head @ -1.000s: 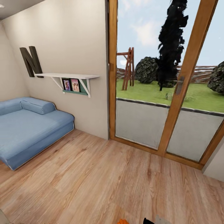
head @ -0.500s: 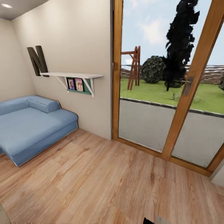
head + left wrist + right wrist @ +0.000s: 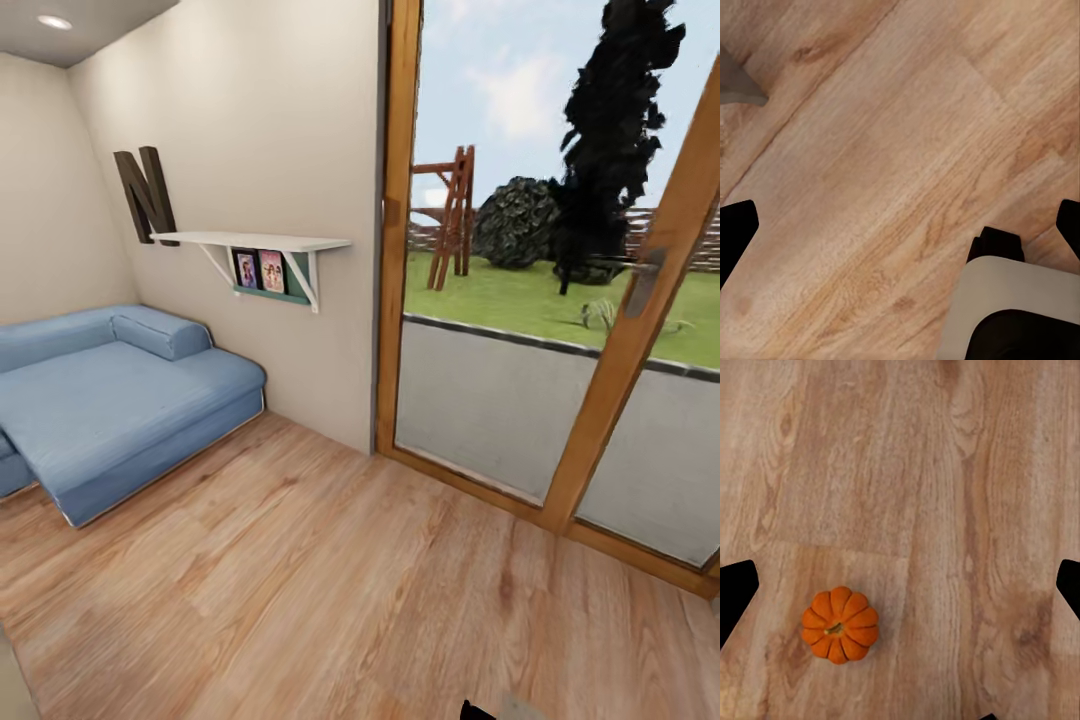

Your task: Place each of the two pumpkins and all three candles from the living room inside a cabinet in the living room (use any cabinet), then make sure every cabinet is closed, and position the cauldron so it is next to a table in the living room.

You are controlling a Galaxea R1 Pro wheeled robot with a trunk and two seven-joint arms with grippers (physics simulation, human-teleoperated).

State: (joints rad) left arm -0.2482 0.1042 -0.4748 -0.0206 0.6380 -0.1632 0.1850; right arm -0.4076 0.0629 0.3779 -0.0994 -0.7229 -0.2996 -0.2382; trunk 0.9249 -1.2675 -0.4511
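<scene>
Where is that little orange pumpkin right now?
The pumpkin sits upright on the bare wooden floor, seen from above in the right wrist view, with nothing touching it and the right hand's dark fingertips spread well apart from it.

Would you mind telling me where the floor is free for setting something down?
The wooden floor lies bare between the blue sofa and the glass door. In the right wrist view, a pumpkin sits on the boards, bare all round it.

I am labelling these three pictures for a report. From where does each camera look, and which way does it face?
Head view: high on the robot, facing a blue sofa, wall shelf and glass door.
Left wrist view: on the left arm, facing down at the wood floor; dark fingertips at the edges.
Right wrist view: on the right arm, facing down at a pumpkin on the floor.
All share the wood floor.
</scene>
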